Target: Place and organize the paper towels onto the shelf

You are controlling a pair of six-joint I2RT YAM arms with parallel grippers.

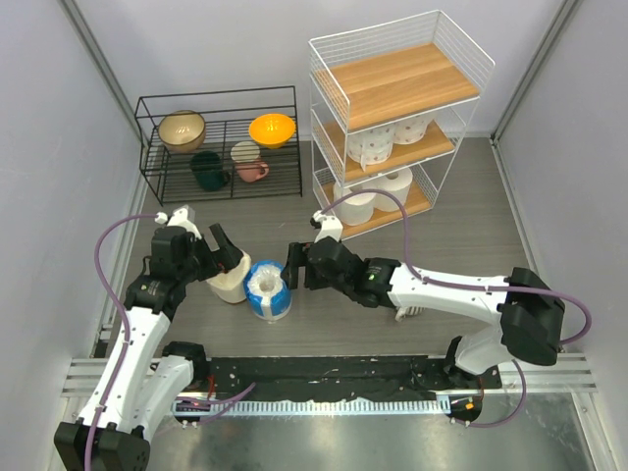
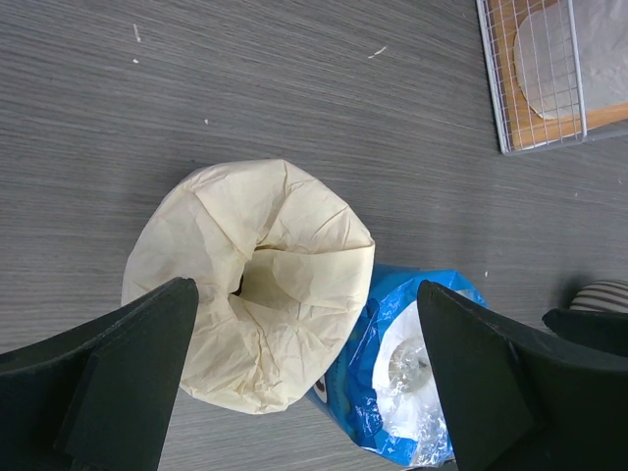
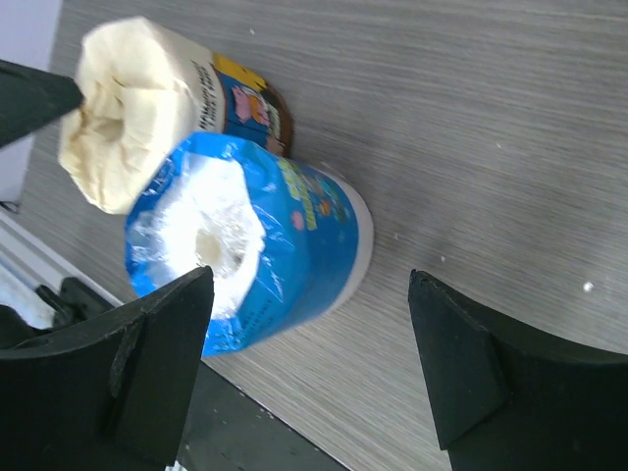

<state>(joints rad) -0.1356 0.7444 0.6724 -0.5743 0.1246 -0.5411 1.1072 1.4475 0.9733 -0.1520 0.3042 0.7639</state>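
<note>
A cream-beige paper towel roll (image 1: pixel 228 285) stands on the floor, touching a blue-and-white wrapped roll (image 1: pixel 268 291) on its right. My left gripper (image 1: pixel 222 257) is open above the cream roll (image 2: pixel 250 285), its fingers straddling it and part of the blue roll (image 2: pixel 412 383). My right gripper (image 1: pixel 295 265) is open and empty just right of the blue roll (image 3: pixel 260 250), with the cream roll (image 3: pixel 128 108) behind. The white wire shelf (image 1: pixel 392 83) stands at the back right. Two white rolls sit on its middle board (image 1: pixel 371 145) and two on its bottom board (image 1: pixel 356 206). The top board is bare.
A low black wire rack (image 1: pixel 216 98) with bowls and cups stands at the back left. A grey ribbed cup (image 1: pixel 409 312) lies under my right arm. A corner of the shelf (image 2: pixel 540 108) shows in the left wrist view. Walls close both sides.
</note>
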